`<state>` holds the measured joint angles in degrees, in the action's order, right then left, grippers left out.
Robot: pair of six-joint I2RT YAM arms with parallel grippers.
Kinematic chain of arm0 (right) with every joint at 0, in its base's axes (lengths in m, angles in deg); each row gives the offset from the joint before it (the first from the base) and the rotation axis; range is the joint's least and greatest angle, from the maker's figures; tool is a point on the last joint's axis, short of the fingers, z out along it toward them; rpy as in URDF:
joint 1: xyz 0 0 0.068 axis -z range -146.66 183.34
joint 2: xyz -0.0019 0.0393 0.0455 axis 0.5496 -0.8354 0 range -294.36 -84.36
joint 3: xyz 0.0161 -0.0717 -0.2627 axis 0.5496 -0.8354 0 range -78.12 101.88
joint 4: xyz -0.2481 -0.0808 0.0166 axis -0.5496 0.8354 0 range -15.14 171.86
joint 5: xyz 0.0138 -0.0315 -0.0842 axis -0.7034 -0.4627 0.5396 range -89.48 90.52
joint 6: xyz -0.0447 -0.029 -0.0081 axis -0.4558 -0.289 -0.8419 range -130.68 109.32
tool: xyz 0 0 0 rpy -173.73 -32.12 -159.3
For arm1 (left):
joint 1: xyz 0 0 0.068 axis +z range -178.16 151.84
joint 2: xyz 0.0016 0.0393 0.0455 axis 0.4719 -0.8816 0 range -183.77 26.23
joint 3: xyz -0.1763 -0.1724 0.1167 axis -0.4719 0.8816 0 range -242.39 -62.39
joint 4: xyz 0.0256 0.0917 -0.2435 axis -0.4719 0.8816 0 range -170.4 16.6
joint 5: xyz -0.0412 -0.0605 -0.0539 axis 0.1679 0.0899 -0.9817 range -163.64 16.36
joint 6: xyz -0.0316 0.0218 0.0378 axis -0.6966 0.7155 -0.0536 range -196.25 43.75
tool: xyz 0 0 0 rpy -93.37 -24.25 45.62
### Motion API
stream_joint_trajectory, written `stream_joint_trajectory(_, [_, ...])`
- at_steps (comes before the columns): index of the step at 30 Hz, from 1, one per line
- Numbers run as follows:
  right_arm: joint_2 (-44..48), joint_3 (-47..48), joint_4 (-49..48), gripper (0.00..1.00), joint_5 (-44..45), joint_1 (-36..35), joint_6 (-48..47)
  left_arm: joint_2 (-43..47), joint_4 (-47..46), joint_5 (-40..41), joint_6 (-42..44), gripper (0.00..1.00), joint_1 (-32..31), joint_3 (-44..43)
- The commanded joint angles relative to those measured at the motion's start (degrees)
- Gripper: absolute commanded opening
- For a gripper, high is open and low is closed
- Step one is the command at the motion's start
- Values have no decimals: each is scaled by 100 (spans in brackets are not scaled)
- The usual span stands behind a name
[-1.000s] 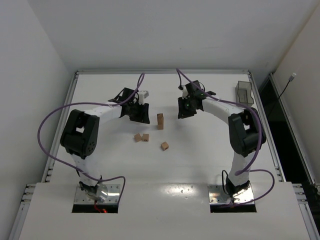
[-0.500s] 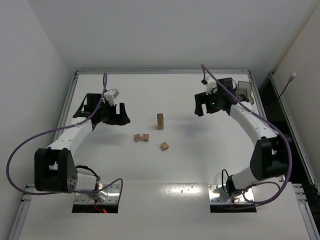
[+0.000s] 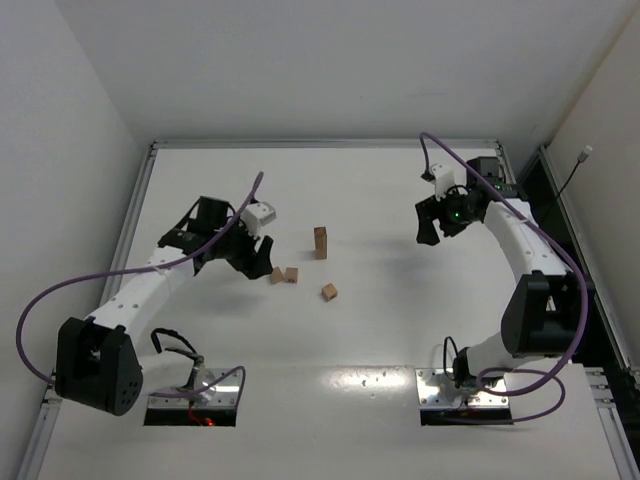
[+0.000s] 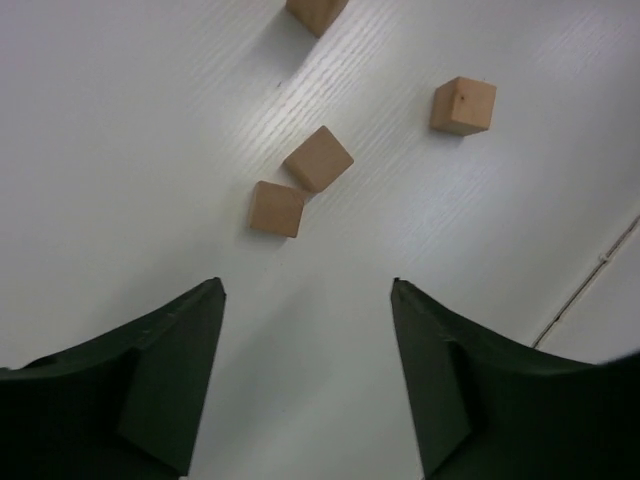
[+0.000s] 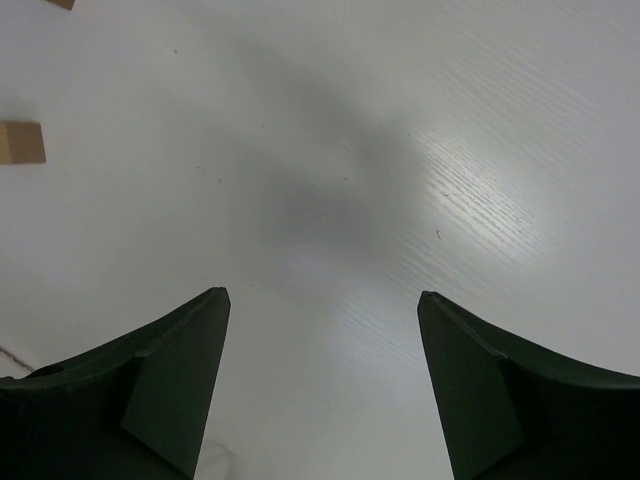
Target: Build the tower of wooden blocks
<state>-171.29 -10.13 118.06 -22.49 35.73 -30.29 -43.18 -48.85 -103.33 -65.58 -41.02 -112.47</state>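
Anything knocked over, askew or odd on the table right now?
Nothing stands out. The tower stands upright, three loose wood blocks lie flat near it, and both the left gripper and right gripper are open and empty.

White wood-grained table (image 3: 400, 320). Near the middle, an upright tower (image 3: 320, 242), perhaps two blocks tall; hard to count from above. Nearer and to its left, first cube (image 3: 275, 274) and second cube (image 3: 291, 275) just beside each other, corner to corner. Apart to their right, lone cube (image 3: 328, 291).
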Motion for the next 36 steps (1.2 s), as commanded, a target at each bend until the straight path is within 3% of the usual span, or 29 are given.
stream_joint_trajectory(1, [247,-136,39,72,-441,-37,-411,-90,-219,665,610,59,-392,165])
stream_joint_trajectory(4, [247,-189,-13,72,-590,-37,-262,-292,-483,965,900,56,-691,166])
stream_joint_trajectory(6, [195,-189,-13,72,-661,-37,-140,-538,-535,1027,1181,62,-752,166])
stream_joint_trajectory(10, [142,-189,-13,72,-723,-37,-77,-951,-589,966,1384,63,-806,26])
stream_joint_trajectory(27, [-456,-22,39,71,-881,-37,151,-2392,-879,895,1437,67,-858,-713])
stream_joint_trajectory(36, [-684,154,101,71,-881,-37,151,-2508,-879,1001,1560,66,-911,-713])
